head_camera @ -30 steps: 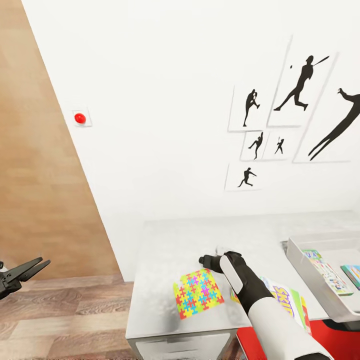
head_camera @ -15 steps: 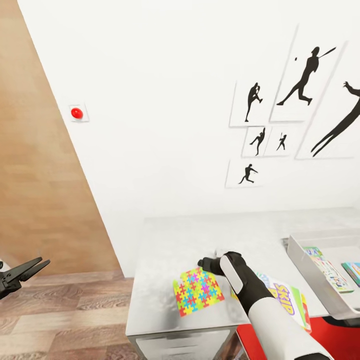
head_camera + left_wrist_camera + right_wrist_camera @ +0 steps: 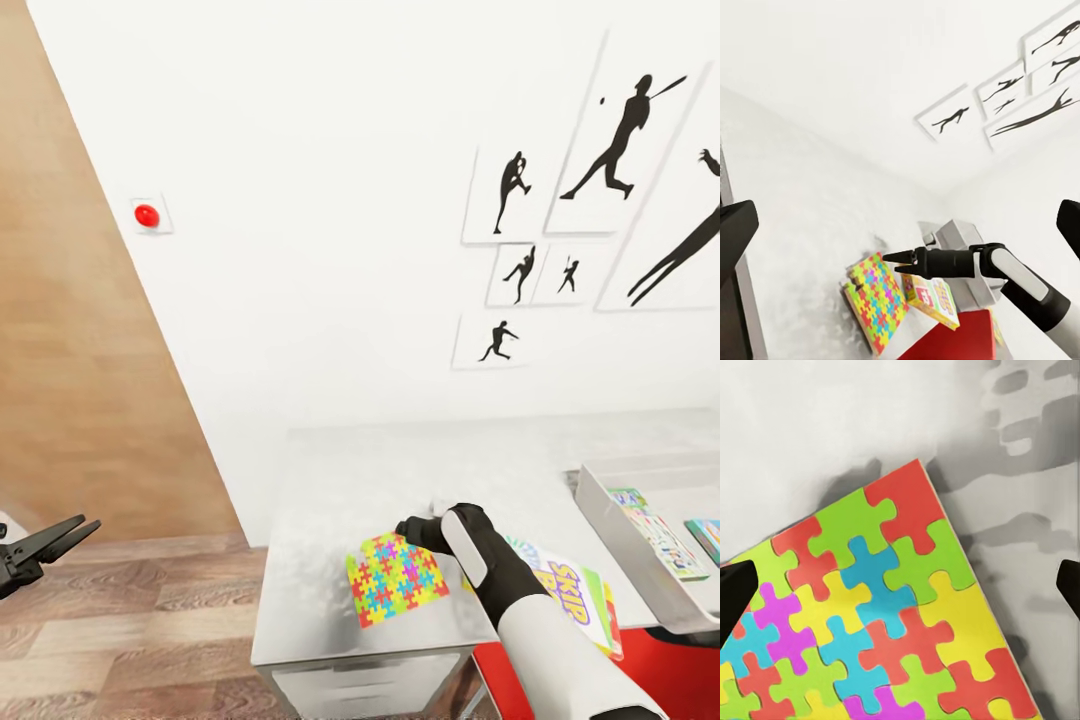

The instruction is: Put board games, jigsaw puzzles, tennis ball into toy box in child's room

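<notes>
Head view: right claw (image 3: pixel 408 527) sits low over the table (image 3: pixel 330 500), just past the far corner of the jigsaw puzzle (image 3: pixel 395 581), which lies near the table's front edge. Can't tell its jaw gap from here, the wrist blocks it. Skip-Bo box (image 3: pixel 572 598) lies beside the puzzle, partly hidden under the right forearm. Toy box (image 3: pixel 625 540) at the table's right end is cut off by the frame; two printed game boxes show inside it. Left claw (image 3: pixel 50 543) hangs off the table's left end over the wood floor (image 3: pixel 130 620), fingers wide apart, nothing in it.

Left wrist view: right claw (image 3: pixel 894 259) from the side, tips apart above the puzzle (image 3: pixel 877 304); second puzzle edge underneath is hard to confirm.

Right wrist view: puzzle (image 3: pixel 870 615) corner close up, flat on the table (image 3: pixel 832 420); both fingertips at the frame edges, wide apart, holding nothing.
</notes>
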`<state>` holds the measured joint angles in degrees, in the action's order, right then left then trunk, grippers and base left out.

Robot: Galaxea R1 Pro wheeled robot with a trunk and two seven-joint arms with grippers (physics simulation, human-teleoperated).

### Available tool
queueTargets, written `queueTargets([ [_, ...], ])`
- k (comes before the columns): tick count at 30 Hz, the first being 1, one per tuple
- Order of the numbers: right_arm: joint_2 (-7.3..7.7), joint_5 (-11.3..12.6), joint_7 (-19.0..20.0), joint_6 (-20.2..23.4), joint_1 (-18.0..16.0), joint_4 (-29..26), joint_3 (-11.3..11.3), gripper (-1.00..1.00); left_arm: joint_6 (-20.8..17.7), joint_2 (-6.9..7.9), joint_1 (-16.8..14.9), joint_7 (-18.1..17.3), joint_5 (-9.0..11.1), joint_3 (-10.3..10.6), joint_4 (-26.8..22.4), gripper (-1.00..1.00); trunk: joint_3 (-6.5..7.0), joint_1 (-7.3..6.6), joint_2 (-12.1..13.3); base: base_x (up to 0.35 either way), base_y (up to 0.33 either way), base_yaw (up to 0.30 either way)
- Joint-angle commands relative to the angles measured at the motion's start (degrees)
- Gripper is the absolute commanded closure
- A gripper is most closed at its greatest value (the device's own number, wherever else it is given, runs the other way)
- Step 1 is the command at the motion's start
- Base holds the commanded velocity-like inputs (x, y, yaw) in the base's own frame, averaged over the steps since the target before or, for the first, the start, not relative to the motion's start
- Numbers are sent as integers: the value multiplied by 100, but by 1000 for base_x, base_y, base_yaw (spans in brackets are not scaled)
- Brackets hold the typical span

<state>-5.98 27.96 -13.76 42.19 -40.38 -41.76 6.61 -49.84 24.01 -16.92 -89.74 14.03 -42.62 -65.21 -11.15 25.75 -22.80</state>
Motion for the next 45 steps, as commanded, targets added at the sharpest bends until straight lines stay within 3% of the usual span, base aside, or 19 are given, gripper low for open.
queueTargets([
  [1,8,61,-30,15,-3,-7,15,-100,-61,0,-5,-26,-7,-3,-1,-100,-22,3,-12,0,0,0],
  [14,25,27,289,-2,4,-7,78,-100,-60,-1,-5,-26,-7,7,-1,-100,-96,3,-12,0,0,0],
  [37,23,52,304,9,4,-7,86,-100,-45,-1,4,-26,-10,-9,-1,-100,-97,3,-12,-1,51,0],
  [45,-5,52,304,9,4,-7,86,-100,-43,-1,4,-26,-6,-10,-1,-100,-97,3,-12,-194,63,0],
])
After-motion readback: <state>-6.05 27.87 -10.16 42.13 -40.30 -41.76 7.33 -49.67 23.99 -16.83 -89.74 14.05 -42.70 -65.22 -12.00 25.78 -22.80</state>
